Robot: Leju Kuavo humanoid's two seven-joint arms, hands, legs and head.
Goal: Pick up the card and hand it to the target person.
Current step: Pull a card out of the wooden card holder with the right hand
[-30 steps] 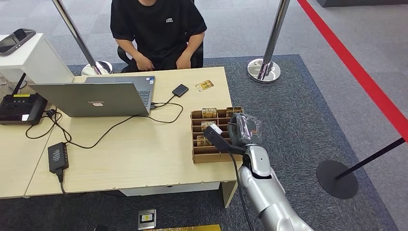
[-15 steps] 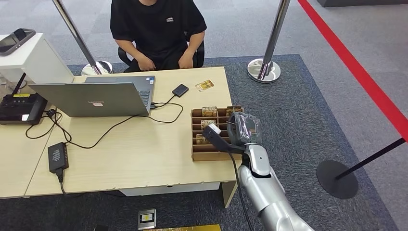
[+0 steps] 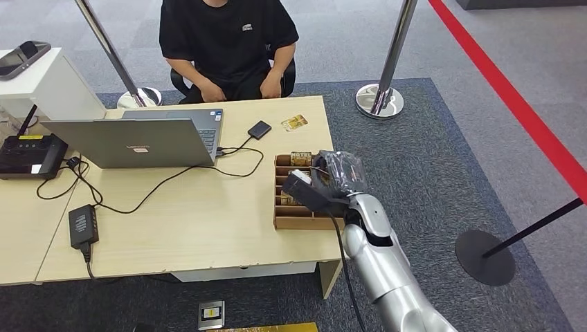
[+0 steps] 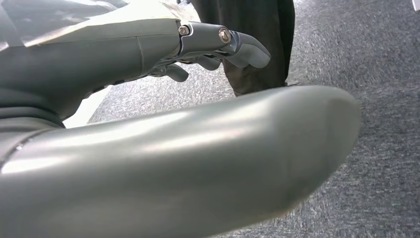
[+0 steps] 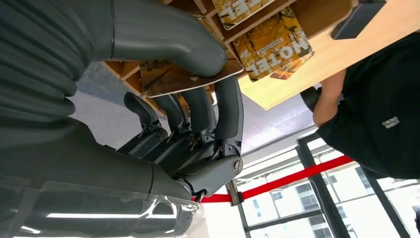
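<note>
The card [image 5: 190,74] is pinched in the right hand [image 5: 193,124]: in the right wrist view the thick thumb presses on its upper face and the dark fingers [image 5: 228,106] curl under it, so the hand grips the card just beside the wooden card rack [image 5: 322,20].

Taking the rack [image 3: 280,207] as the landmark in the head view and going left to right: far to its left sit a black router [image 3: 28,153] and a power brick [image 3: 83,225]; nearer on that side stands an open laptop [image 3: 131,142], its black cable [image 3: 166,181] looping across the desk [image 3: 208,235] toward the rack. Beyond the rack, toward the seated person [image 3: 228,41], lie a small black device [image 3: 259,129] and a loose gold card [image 3: 295,122]. Over the rack itself hangs the right hand [image 3: 325,183]. Right of the rack a chrome stanchion [image 3: 387,62] stands on the carpet.

Against the pictures from a second and half a second ago, the right hand has shifted left and toward the person, now covering more of the rack's middle rows. The rack itself, the laptop and the loose gold card lie as before.

The left hand [image 4: 213,44] hangs over grey carpet with its fingers loosely extended and nothing in them.
</note>
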